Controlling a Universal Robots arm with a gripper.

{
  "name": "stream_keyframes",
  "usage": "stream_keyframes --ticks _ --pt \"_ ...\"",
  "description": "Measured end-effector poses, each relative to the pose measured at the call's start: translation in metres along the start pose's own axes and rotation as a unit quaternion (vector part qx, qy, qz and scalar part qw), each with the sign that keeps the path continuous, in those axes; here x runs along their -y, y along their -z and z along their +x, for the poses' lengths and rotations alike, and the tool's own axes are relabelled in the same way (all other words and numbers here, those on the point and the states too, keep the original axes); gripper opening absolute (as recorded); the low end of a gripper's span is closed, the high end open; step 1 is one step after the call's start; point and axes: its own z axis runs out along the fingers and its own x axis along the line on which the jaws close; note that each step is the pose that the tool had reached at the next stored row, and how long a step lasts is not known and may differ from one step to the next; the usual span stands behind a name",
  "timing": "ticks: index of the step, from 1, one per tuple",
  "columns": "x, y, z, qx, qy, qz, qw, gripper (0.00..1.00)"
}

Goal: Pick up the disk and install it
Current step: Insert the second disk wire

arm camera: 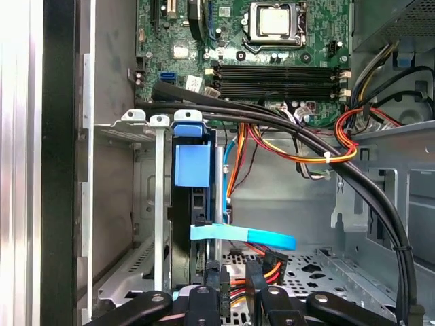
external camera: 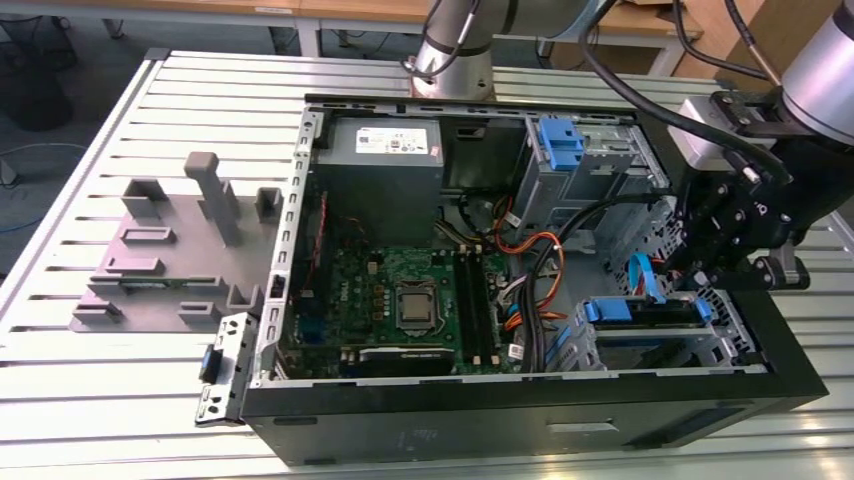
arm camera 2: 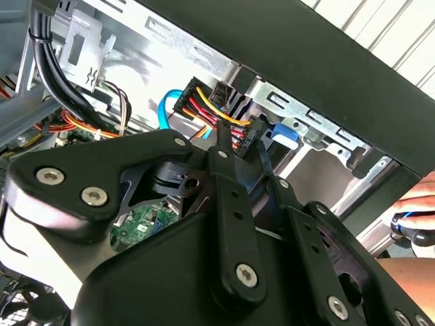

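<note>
1. Open PC tower case (external camera: 534, 420) lies on its side on a slatted metal table (external camera: 80, 400); side panel off, insides up.
2. Motherboard (external camera: 400, 300) sits mid-case w/ CPU in its socket (external camera: 416, 305), no cooler on it; in the first wrist view the same socket (arm camera: 275, 20) is above the RAM slots (arm camera: 279, 75).
3. Grey PSU box (external camera: 380, 160) w/ white sticker sits at the far end of the case; a blue latch (external camera: 561, 145) is on the drive cage toward the exterior view's right of it.
4. Arm's black gripper (external camera: 727, 265) hangs over the case edge on the exterior view's right, just above the lower drive bay; whether its fingers are apart or closed, can't tell; nothing visibly held.
5. The disk (external camera: 641, 325) sits in that lower bay near the case's front corner, blue bracket around it, right under the gripper; in the first wrist view it (arm camera: 194, 204) stands edge-on in the bay w/ the blue bracket tab facing the camera.
6. Light-blue SATA cable (arm camera: 245, 236) crosses in front of the disk; orange/red/yellow power wires (arm camera: 265, 272) bunch just beside the gripper tips.
7. Grey fixture block (external camera: 167, 250) w/ upright posts sits on the table, at the exterior view's left of the case.
8. A person's hand (arm camera 2: 418, 204) shows past the case edge in the second wrist view.
</note>
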Motion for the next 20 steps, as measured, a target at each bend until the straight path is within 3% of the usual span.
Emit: stream_keyframes --ticks 7,12,20 --pt "-0.006 0.0001 0.0018 -0.0001 0.0 0.0028 1.0 0.29" --pt "-0.0096 0.0001 0.0087 -0.0001 0.0 0.0049 0.99999 0.29" --pt "-0.0106 0.0001 0.0131 0.0 0.0 0.0056 0.99998 0.29"
